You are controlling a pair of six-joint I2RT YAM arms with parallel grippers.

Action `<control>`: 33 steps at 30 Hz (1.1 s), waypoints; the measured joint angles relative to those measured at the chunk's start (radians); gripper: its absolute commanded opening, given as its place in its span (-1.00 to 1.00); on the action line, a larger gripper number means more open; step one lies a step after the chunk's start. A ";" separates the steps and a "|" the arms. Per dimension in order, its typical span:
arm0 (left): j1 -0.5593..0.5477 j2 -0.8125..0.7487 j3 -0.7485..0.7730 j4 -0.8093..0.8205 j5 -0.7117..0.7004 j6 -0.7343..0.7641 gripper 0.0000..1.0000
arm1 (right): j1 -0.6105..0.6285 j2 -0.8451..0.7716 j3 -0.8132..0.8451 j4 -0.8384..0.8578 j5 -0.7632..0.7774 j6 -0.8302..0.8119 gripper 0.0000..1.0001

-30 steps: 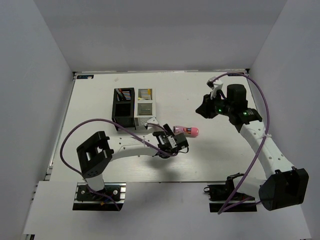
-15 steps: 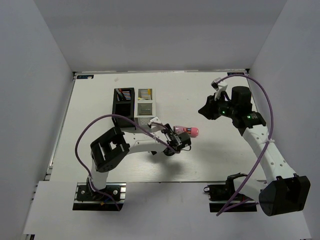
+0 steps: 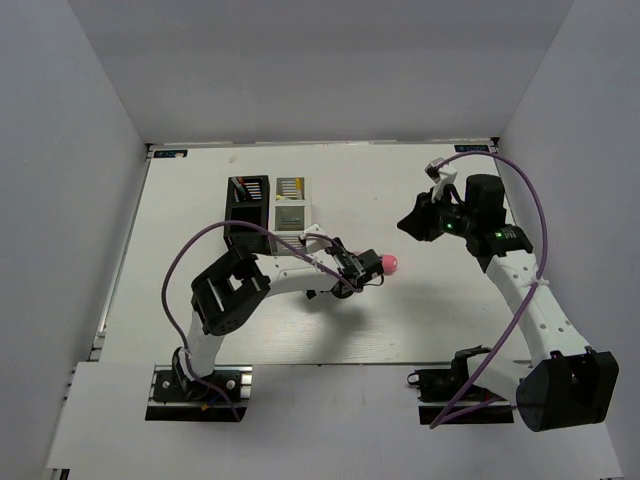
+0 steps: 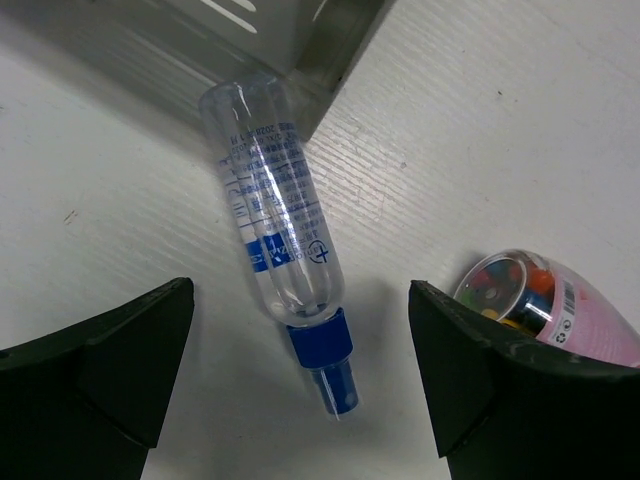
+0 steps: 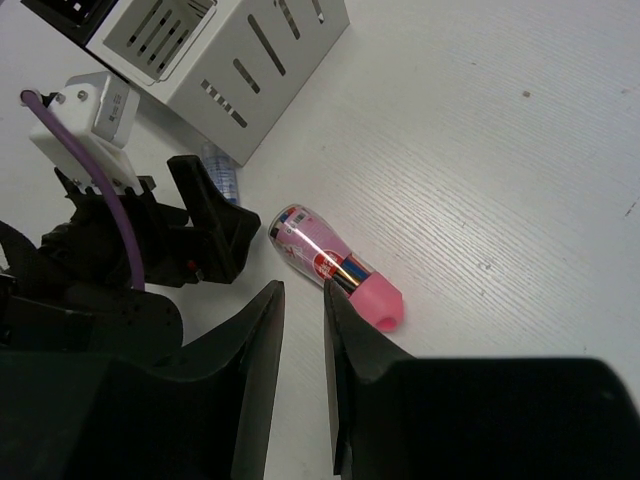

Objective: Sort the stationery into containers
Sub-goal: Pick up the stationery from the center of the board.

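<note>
A small clear bottle [image 4: 283, 232] with a blue cap lies on the table, its cap end between the wide-apart fingers of my open left gripper [image 4: 300, 375], touching neither. The stubby pink cylinder [image 4: 545, 305] lies just beyond the right finger [image 4: 470, 365]. From above, my left gripper [image 3: 362, 272] covers most of the pink cylinder [image 3: 388, 263]. My right gripper [image 3: 407, 224] hovers to the right; its jaws stand a narrow gap apart with nothing between them [image 5: 300, 300]. The black container [image 3: 247, 215] and the white-grey container [image 3: 290, 205] stand together at the back, with pens in their rear cells.
The white-grey container's corner [image 4: 300, 40] is close behind the small clear bottle's far end. In the right wrist view the left gripper [image 5: 205, 240] sits between that container [image 5: 240, 60] and the pink cylinder [image 5: 335, 262]. Walls enclose the table on three sides.
My left arm has swung its elbow rightward and lowered its gripper, over the pink cylinder's near end. The right gripper has barely shifted.
</note>
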 measured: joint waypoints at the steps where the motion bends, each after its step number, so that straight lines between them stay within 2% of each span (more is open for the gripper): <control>1: 0.000 0.008 0.005 0.001 0.001 0.004 0.90 | -0.002 -0.001 -0.002 0.001 -0.001 0.001 -0.42; 8: 0.008 0.030 0.011 0.003 0.020 0.021 0.62 | -0.018 -0.007 -0.017 0.000 -0.009 0.008 -0.42; 15: 0.028 0.030 0.008 0.003 0.031 0.024 0.12 | -0.026 -0.008 -0.017 0.001 -0.024 0.013 -0.42; 16: 0.032 0.030 0.006 0.004 0.031 0.029 -0.02 | -0.028 -0.008 -0.017 0.001 -0.026 0.014 -0.42; 25: 0.018 -0.014 -0.069 0.055 0.027 0.044 -0.33 | -0.035 -0.009 -0.017 0.002 -0.029 0.016 -0.42; 32: -0.048 -0.168 -0.248 0.085 0.120 0.078 -0.45 | -0.036 -0.016 -0.043 0.021 -0.037 0.029 -0.42; 33: -0.061 -0.197 -0.274 0.083 0.139 0.089 -0.54 | -0.036 -0.018 -0.048 0.023 -0.038 0.035 -0.42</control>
